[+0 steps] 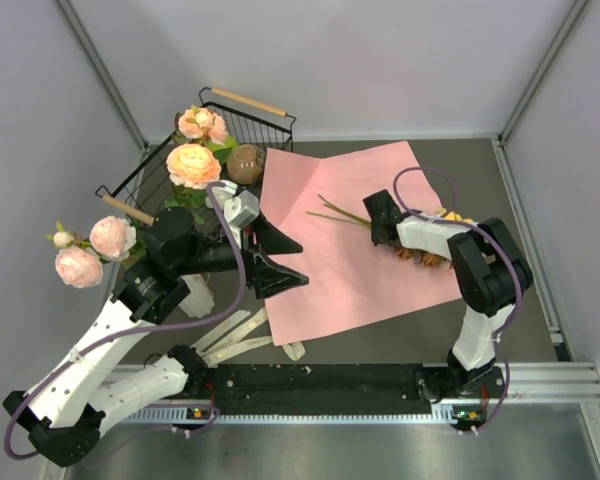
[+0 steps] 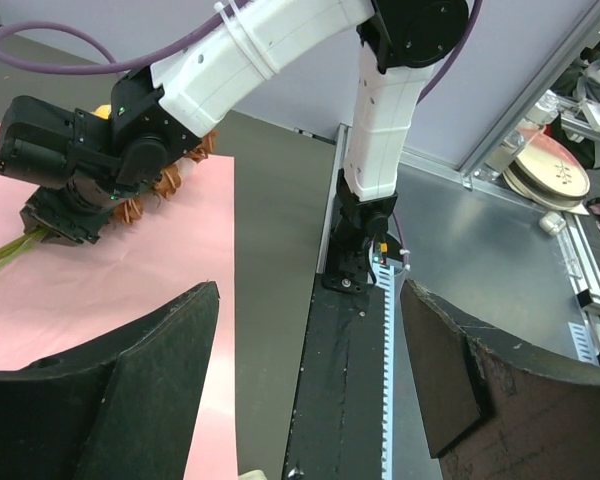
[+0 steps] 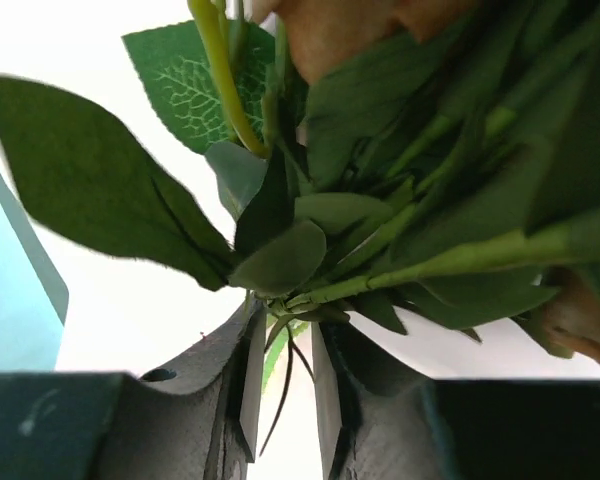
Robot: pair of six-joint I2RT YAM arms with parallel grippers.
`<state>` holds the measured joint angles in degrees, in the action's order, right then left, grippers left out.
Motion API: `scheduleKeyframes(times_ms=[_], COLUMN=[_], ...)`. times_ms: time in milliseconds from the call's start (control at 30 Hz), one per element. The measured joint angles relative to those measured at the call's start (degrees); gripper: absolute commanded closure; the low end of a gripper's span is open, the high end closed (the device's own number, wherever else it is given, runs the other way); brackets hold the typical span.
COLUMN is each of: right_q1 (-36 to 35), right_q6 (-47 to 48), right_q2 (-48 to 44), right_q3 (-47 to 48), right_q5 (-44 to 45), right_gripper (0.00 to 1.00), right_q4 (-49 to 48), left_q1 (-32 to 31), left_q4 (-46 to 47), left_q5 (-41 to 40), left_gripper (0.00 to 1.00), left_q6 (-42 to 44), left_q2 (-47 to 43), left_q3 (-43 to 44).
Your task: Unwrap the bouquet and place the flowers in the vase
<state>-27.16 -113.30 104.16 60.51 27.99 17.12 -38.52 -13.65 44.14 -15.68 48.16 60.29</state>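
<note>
Grey tabletop [image 1: 460, 165] between pale walls held everything. At the far left, two pink roses [image 1: 80, 255] leaned outward on stems that ran under the left arm. A white shape [image 1: 197, 297] beneath that arm was possibly the vase holding them, though the arm hid too much to be sure. Behind it, peach roses [image 1: 193, 165] showed over a black wire basket [image 1: 270, 125], beside a brown pot [image 1: 245, 163].

The left gripper [image 1: 298, 263] hovered at the left edge of the pink wrapping paper [image 1: 350, 280]. Its fingers were wide apart with nothing between them, as if parked clear of the other arm. Cream ribbon [image 1: 235, 338] lay loose near the arm bases and the paper was spread flat, so the unwrapping looked finished.

On the right half of that sheet, well apart from the white shape, the right gripper [image 1: 377, 222] was clamped on the small yellow flowers [image 1: 450, 215]. It held them by their green stems [image 1: 335, 212], whose ends poked out to the left while the blooms trailed right under the wrist. Gripping there seemed sensible, since it left the stem ends free to enter a narrow mouth.

Up close, the bunch was thin stiff stalks pressed together, under broad fabric leaves with printed veins. From above, its heads showed yellow and rusty orange.
</note>
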Motion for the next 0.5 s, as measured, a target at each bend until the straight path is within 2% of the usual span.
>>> scheduleKeyframes(times_ms=[33,100,233,500], right_q1=[0.17,0.61,0.94,1.05], right_q6=[-0.15,-0.68,-1.22,8.37], right_q2=[0.15,0.35,0.31,-2.80], right_q3=[0.00,-0.02,0.02,-0.09], right_q5=[-0.02,-0.24,-0.26,0.85], right_gripper=[0.85,0.87,1.00,1.00], right_q4=[0.04,0.04,0.00,1.11], left_q1=[0.00,0.00,0.00,0.00], left_q4=[-0.24,-0.52,-0.57,-0.57], left_q5=[0.00,0.02,0.04,-0.50], left_gripper=[0.21,0.21,0.21,0.22], left_q6=[0.28,0.66,0.94,0.42], left_q2=[0.00,0.00,0.39,4.31], left_q3=[0.00,0.00,0.00,0.00])
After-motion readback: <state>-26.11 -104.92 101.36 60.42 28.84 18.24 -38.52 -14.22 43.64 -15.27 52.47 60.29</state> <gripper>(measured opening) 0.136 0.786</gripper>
